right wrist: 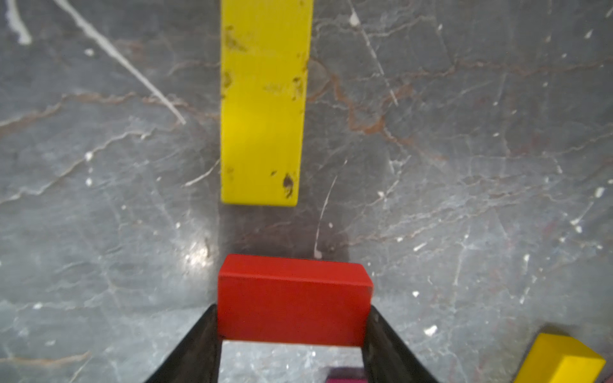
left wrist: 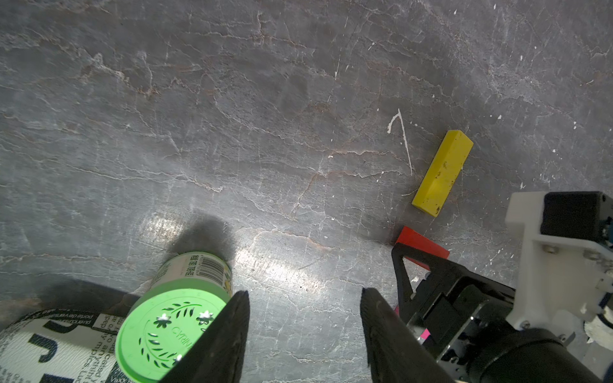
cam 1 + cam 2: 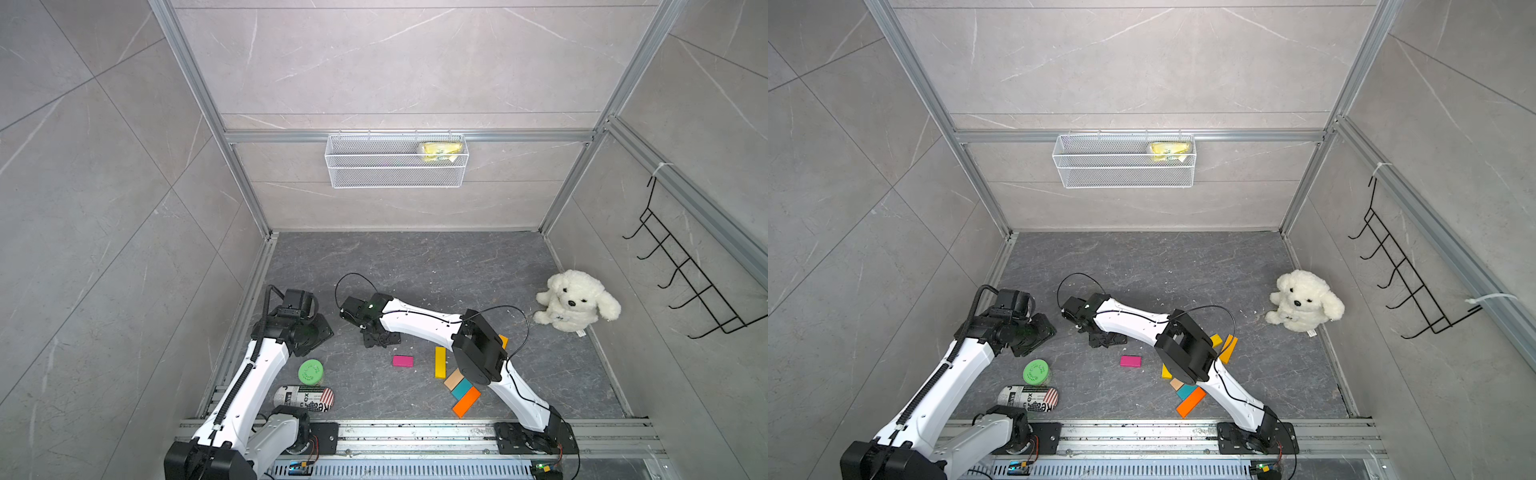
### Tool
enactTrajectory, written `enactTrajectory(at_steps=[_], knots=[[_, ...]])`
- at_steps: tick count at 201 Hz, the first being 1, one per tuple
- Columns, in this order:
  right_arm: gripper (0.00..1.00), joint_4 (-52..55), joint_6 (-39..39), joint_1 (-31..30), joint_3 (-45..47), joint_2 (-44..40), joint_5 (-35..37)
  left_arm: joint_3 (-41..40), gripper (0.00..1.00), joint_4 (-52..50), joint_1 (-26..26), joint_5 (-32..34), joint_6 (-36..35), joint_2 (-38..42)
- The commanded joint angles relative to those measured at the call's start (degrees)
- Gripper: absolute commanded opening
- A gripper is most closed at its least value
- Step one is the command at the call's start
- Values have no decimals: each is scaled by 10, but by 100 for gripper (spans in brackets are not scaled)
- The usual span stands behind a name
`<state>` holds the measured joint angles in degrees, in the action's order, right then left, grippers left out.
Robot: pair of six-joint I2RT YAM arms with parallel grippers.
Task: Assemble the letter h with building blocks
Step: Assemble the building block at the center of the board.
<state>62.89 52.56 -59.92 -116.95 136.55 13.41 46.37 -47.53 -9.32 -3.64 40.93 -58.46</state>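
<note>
One right arm point(image 3: 419, 320), seemingly low; jaws round block point(image 1: 293, 298)

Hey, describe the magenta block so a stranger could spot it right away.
On the dark stone tabletop, look between the green-lidded jar and the long yellow block. The magenta block lies flat there, short and alone, touching nothing, unlike the tan block, teal block and orange block bunched together by the right arm.
</note>
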Motion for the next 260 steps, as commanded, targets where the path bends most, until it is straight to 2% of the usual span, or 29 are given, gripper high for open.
enactTrajectory(at_steps=[1, 132, 162, 187, 260], knots=[[51, -4, -9, 10, -6, 17, -11, 4, 58, 5, 2, -15, -11, -3], [68, -9, -21, 23, -21, 35, -26, 10, 57, 6, 2, -17, -26, -8], [68, 1, -15, 24, -24, 39, -22, 12, 56, 8, 2, -20, -27, -10], [63, 2, -13, 26, -18, 37, -17, 12, 55, 9, 2, -21, -30, -14], [62, 0, -15, 31, -14, 35, -15, 18, 55, 8, 3, -20, -37, -20]])
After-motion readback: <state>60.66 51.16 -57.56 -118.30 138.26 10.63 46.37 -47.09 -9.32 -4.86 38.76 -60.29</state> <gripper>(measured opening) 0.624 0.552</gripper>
